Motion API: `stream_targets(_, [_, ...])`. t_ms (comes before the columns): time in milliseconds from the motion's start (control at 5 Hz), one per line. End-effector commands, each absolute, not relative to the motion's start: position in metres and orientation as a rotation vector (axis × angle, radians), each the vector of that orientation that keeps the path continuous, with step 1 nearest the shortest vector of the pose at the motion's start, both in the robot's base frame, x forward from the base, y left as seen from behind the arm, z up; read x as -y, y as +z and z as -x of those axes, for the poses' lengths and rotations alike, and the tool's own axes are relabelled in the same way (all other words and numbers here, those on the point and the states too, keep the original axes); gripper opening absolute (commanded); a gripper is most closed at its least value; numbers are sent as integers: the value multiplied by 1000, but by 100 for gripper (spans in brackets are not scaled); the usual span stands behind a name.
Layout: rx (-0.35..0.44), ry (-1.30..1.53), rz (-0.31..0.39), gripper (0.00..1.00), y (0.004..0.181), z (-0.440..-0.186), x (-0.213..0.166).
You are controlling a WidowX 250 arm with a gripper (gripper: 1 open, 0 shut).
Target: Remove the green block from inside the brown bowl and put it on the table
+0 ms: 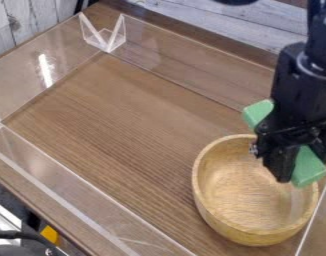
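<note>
1. A black end effector (294, 165) points down, its fingers pinching the green block (306, 168) across its middle.
2. The block hangs tilted above the far right rim of the brown bowl (226, 208), clear of its floor.
3. The bowl sits on the wood-grain worktop (112, 120), near a clear acrylic wall (66, 215).

light: pretty even and bright, soft overall
glare: white streaks on the clear acrylic walls (46, 66) at far left
shadows: faint one inside the bowl (254, 190)
sharpness: low-res, kinda soft; claw (293, 165) slightly smeared
</note>
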State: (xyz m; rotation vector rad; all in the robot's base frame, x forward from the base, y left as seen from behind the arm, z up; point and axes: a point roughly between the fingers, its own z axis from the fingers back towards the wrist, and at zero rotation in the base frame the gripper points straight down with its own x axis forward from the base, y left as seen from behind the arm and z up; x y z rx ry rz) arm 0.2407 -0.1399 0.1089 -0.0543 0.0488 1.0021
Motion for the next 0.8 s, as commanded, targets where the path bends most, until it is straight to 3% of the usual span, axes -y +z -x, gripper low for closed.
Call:
stream_targets(0, [-10,1023,107,0,135,-245,143])
stream_targets(600, [4,1015,110,0,156,-242,137])
